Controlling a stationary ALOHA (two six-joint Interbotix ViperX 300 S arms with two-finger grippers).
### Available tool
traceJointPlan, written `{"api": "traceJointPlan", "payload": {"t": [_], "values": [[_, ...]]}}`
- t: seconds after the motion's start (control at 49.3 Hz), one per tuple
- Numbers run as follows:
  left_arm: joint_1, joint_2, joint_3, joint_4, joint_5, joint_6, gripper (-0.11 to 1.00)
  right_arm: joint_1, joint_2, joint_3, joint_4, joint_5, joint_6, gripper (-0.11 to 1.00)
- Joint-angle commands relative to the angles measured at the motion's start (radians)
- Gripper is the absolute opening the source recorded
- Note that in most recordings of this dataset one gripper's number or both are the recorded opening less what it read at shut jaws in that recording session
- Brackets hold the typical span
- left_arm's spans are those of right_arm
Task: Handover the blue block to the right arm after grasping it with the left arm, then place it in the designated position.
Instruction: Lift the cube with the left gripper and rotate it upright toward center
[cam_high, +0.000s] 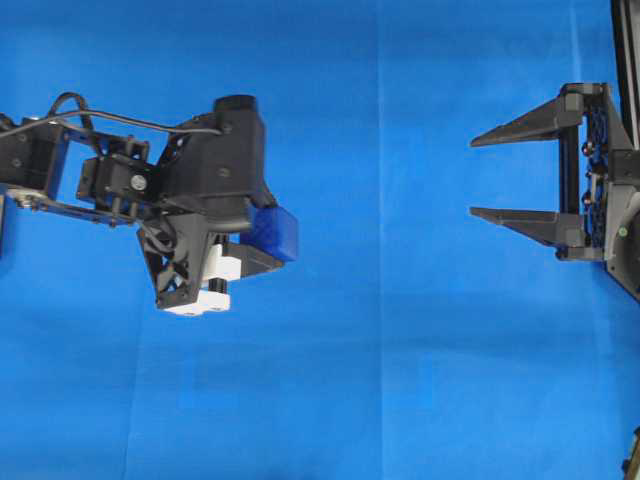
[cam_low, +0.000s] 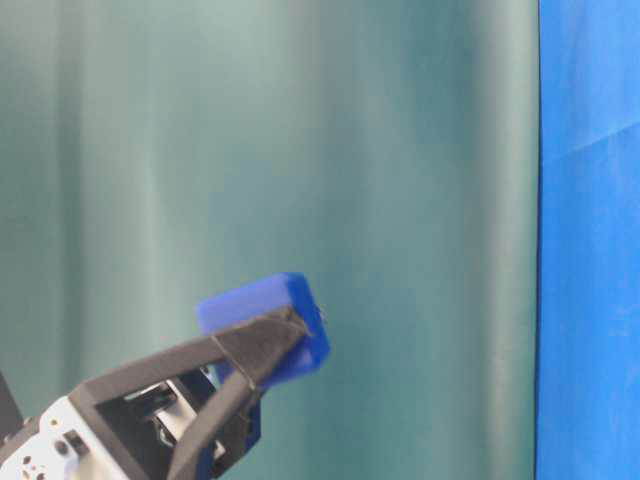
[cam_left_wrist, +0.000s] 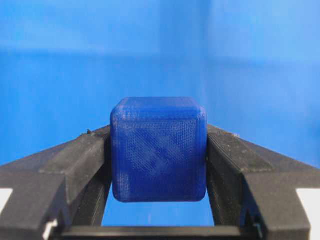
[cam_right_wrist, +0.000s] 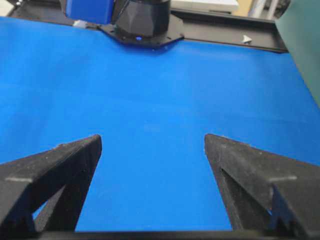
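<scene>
We judged the blue block light and rigid (slightly slick); the left end effector clamped its sides, the right end effector gaped, leaving the front face free.

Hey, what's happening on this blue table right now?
The left gripper has the blue block clamped between its fingers, lifted off the blue cloth. The right gripper waits across the table with its jaws wide open and empty. The handover hasn't happened yet.
</scene>
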Motion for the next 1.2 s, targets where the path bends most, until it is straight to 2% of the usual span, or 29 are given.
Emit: {"api": "traceJointPlan", "payload": {"t": [0.0,0.142,0.284,0.487,1.014,1.176], "values": [[-0.002,-0.12,0.025,0.006,-0.127,0.005,0.46,-0.002,0.003,-0.014,0.003,-0.011,0.002,0.97],[-0.002,-0.143,0.087,0.008,-0.296,0.035,0.46,-0.002,0.003,-0.014,0.003,-0.018,0.0,0.97],[-0.002,-0.156,0.137,0.008,-0.457,0.103,0.46,-0.002,0.003,-0.014,0.003,-0.021,0.0,0.97],[0.0,-0.155,0.178,0.008,-0.615,0.15,0.46,-0.002,0.003,-0.014,0.003,-0.021,0.0,0.97],[0.003,-0.152,0.193,0.0,-0.641,0.158,0.46,-0.002,0.003,-0.02,-0.003,-0.049,-0.006,0.97],[0.003,-0.153,0.196,0.0,-0.641,0.158,0.46,0.005,-0.002,-0.04,-0.054,-0.041,-0.023,0.97]]}}
